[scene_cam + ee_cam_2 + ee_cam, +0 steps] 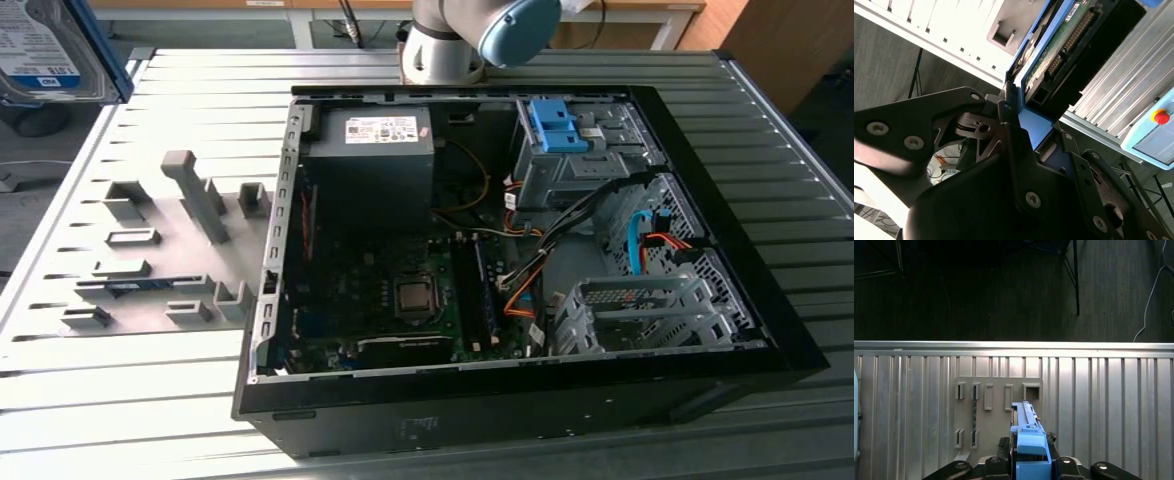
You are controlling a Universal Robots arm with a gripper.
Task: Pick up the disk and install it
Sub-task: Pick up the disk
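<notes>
Ribbed metal bench [134, 420], dark floor beyond.

Exterior view: the computer case [747, 330] lies on its side with its panel off, presumably so the drive bays can be reached from above. A bare blue bracket [554, 125] sits in the upper cage. A grey slotted fixture plate [147, 200] lies beside the case, on the exterior view's left. The disk [47, 50] shows at the top-left corner, clear of the bench, with its white-and-blue label facing out and a blue rail along its edge.

Second wrist view: the hand [1036, 127] is closed on the disk [1064, 45], dark fingers [1009, 115] pinching the blue rail. The green circuit-board side and connector row are visible.

First wrist view: the disk [1029, 435] is held edge-on in the hand [1030, 460], above the fixture plate [999, 410]. This grip probably leaves the side rails free to slide into a bay.
</notes>
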